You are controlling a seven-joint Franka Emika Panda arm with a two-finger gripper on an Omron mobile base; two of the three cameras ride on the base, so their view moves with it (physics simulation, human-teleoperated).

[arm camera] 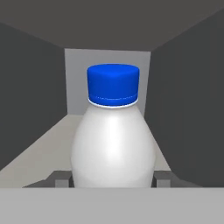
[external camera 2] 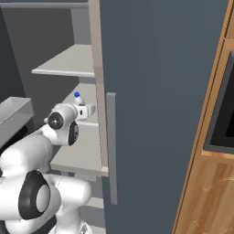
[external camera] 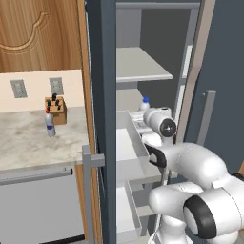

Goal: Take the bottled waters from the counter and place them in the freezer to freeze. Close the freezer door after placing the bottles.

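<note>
My gripper point(arm camera: 113, 178) reaches into the open freezer point(external camera: 157, 43), open around the blue-capped bottle point(arm camera: 113, 131), with one fingertip point(arm camera: 61, 177) on each side of it. The bottle stands upright over a pale middle shelf point(external camera 2: 82, 151), and its cap shows above my wrist point(external camera: 145, 101) point(external camera 2: 77, 96). I cannot tell whether its base touches the shelf. The red-capped bottle point(external camera: 49, 124) stands upright on the beige counter point(external camera: 28, 145), in front of the knife block. The freezer door point(external camera 2: 155, 114) stands open at the left with its long handle point(external camera 2: 111, 146).
A wooden knife block point(external camera: 56, 110) sits against the wall behind the red-capped bottle. A pale door bin is beside my arm. An upper shelf point(external camera: 140, 66) hangs above. A dark vertical panel point(external camera: 107, 119) separates counter and freezer. Wooden cabinetry point(external camera 2: 215, 183) flanks the door.
</note>
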